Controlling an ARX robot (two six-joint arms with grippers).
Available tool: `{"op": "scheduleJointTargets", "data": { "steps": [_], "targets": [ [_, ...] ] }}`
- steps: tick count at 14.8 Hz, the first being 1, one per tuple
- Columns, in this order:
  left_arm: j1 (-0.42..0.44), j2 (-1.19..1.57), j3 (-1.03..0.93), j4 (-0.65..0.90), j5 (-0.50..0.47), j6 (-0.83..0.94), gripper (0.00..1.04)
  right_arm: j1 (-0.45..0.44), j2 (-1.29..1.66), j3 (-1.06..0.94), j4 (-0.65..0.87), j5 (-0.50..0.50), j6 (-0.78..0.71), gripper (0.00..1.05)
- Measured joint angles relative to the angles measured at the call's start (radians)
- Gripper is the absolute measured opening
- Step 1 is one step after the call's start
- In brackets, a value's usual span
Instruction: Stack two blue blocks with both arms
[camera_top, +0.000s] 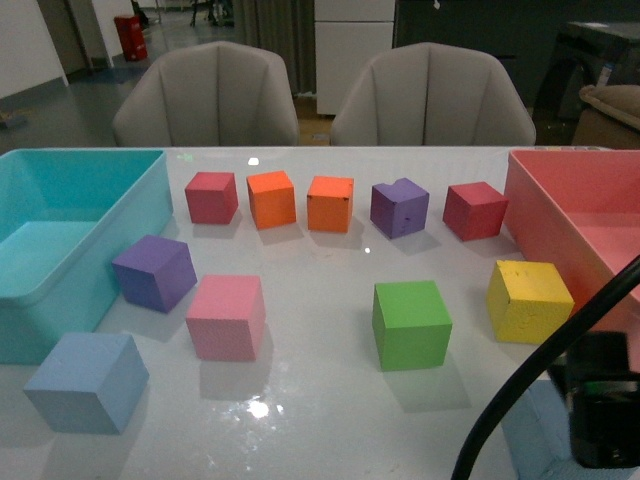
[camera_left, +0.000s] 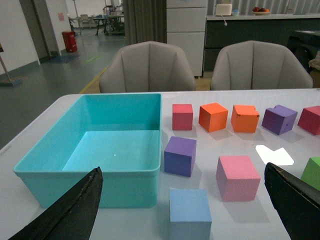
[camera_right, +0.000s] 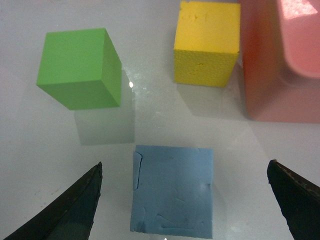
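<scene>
One blue block sits at the table's front left, beside the turquoise bin. In the left wrist view this blue block lies between and just below the spread fingers of my left gripper, which is open and holds nothing. The other blue block lies at the front right, partly hidden behind my right arm. My right gripper hangs open above this block, with one black finger on each side and clear of it.
A turquoise bin stands at the left and a pink-red bin at the right. Purple, pink, green and yellow cubes lie mid-table. Red, orange and purple cubes line the back. A black cable crosses the front right.
</scene>
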Motion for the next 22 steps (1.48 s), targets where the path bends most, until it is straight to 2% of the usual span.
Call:
{"op": "scheduleJointTargets", "data": {
  "steps": [5, 13, 14, 16, 17, 19, 22],
  "targets": [
    [0.0, 0.0, 0.0, 0.0, 0.0, 0.0, 0.98, 0.01, 0.183, 0.084, -0.048, -0.035, 0.09, 0.98],
    [0.0, 0.0, 0.0, 0.0, 0.0, 0.0, 0.98, 0.005, 0.398, 0.123, 0.035, -0.064, 0.15, 0.98],
    [0.0, 0.0, 0.0, 0.0, 0.0, 0.0, 0.98, 0.006, 0.414, 0.121, 0.048, -0.06, 0.154, 0.93],
    [0.0, 0.0, 0.0, 0.0, 0.0, 0.0, 0.98, 0.006, 0.356, 0.095, 0.042, -0.037, 0.155, 0.6],
    [0.0, 0.0, 0.0, 0.0, 0.0, 0.0, 0.98, 0.007, 0.313, 0.089, 0.021, -0.031, 0.156, 0.53],
    [0.0, 0.0, 0.0, 0.0, 0.0, 0.0, 0.98, 0.019, 0.142, 0.095, -0.058, -0.019, 0.155, 0.47],
    [0.0, 0.0, 0.0, 0.0, 0.0, 0.0, 0.98, 0.012, 0.118, 0.225, -0.139, -0.018, 0.134, 0.45]
  ]
}}
